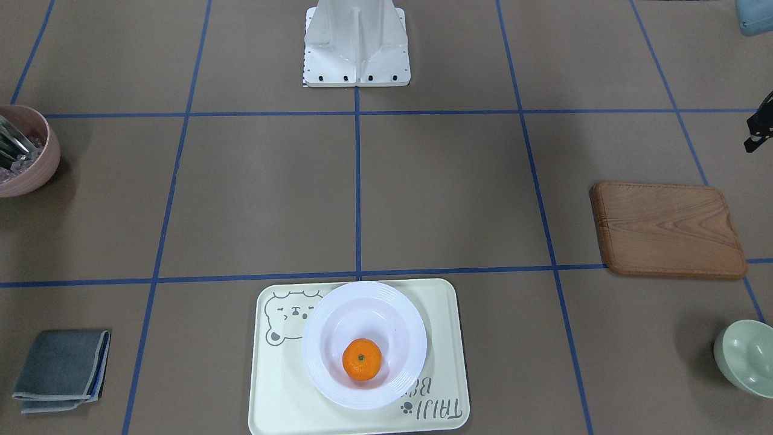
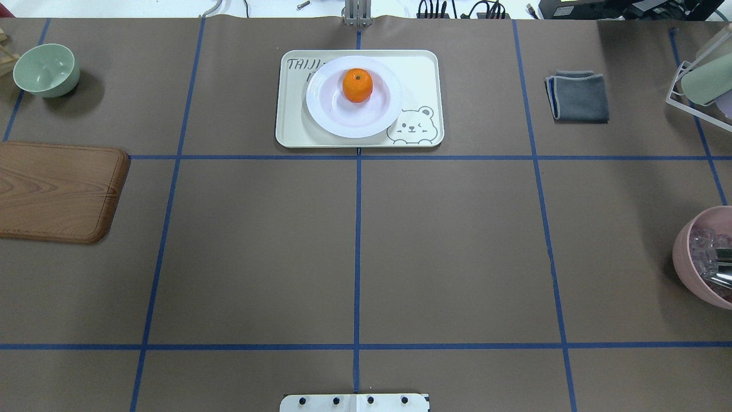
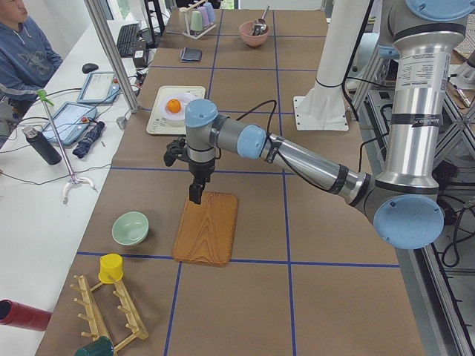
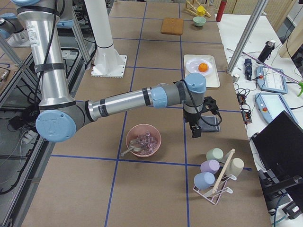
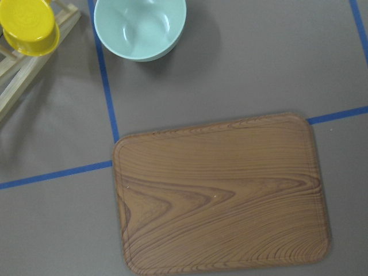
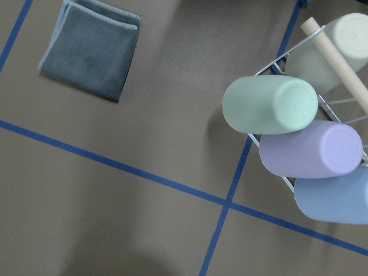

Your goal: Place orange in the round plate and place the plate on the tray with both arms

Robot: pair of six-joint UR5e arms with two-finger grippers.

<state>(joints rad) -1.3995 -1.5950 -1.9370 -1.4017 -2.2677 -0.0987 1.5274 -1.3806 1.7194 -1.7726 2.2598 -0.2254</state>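
The orange [image 1: 362, 359] lies in the white round plate [image 1: 362, 305], a little off its middle. The plate stands on the cream bear tray [image 1: 272, 393] at the table's far edge from the robot, also seen from overhead: orange [image 2: 357, 85], plate [image 2: 354, 121], tray [image 2: 420, 71]. Both arms are well away from it. The left gripper [image 3: 194, 196] hangs above the wooden board [image 3: 208, 226]. The right gripper [image 4: 194, 134] hangs above bare table near the grey cloth [image 4: 210, 124]. Both grippers are open.
A wooden board [image 2: 54, 191] and a pale green bowl [image 2: 46, 68] sit on the robot's left. A grey folded cloth [image 2: 577, 96], a pink bowl [image 2: 706, 257] holding utensils and a cup rack [image 6: 299, 138] are on its right. A person [image 3: 22, 52] sits beside the table.
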